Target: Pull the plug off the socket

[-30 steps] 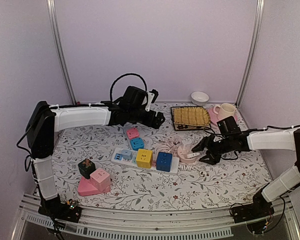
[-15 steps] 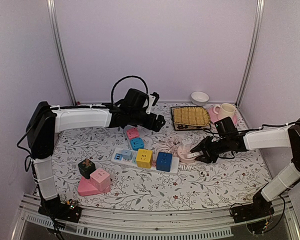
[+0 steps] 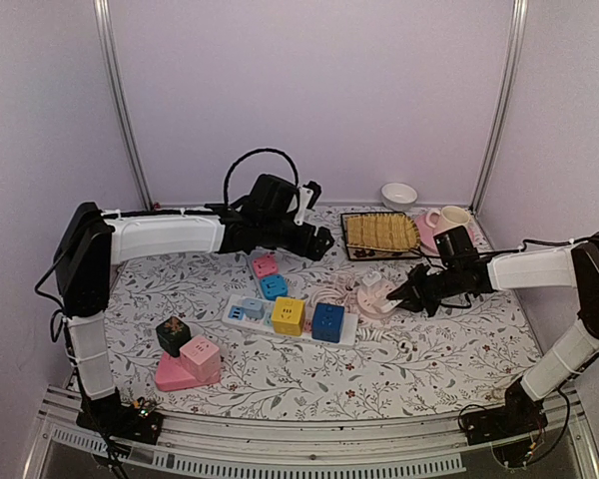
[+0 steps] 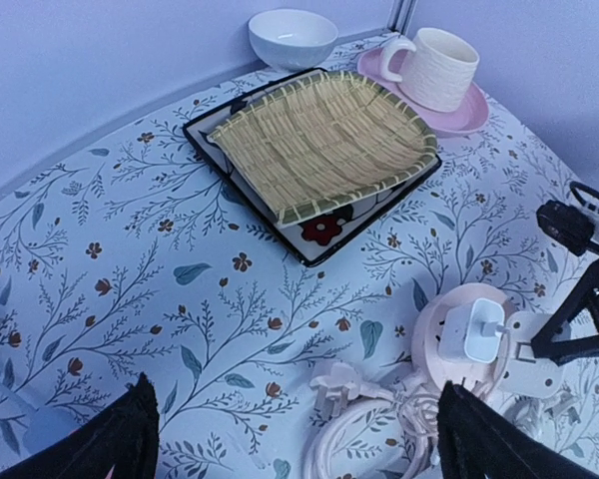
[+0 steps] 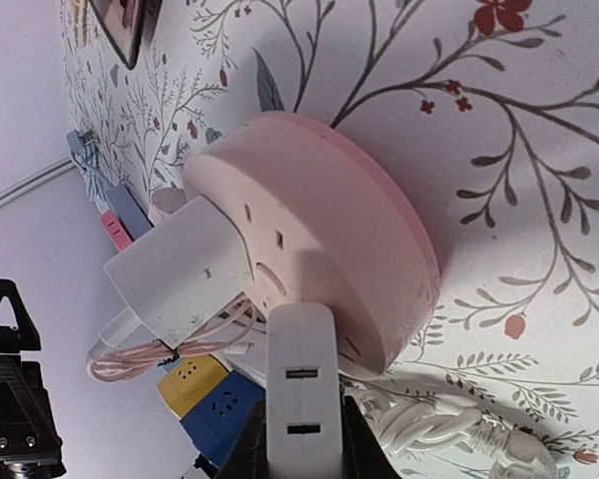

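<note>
A round pink socket (image 5: 319, 230) lies on the flowered cloth right of centre (image 3: 375, 298), also in the left wrist view (image 4: 449, 321). Two white plugs sit in it: a boxy adapter (image 5: 180, 274) and a slim plug with two USB ports (image 5: 301, 399). My right gripper (image 5: 301, 444) is shut on the slim plug, one dark finger (image 5: 248, 449) against each side. It reaches in from the right (image 3: 403, 296). My left gripper (image 4: 299, 449) hangs open and empty above the cloth behind the socket (image 3: 317, 242).
A white power strip (image 3: 242, 313) carries yellow and blue cube adapters. Pink and blue cubes (image 3: 269, 275) lie behind it. Coiled white cable (image 4: 369, 419) lies by the socket. A bamboo tray (image 3: 379, 234), a cup on a saucer (image 3: 449, 222) and a bowl (image 3: 399, 194) stand at the back right. Stacked blocks (image 3: 185, 354) sit front left.
My right gripper has closed its fingers on the slim white plug. The left arm has barely shifted.
</note>
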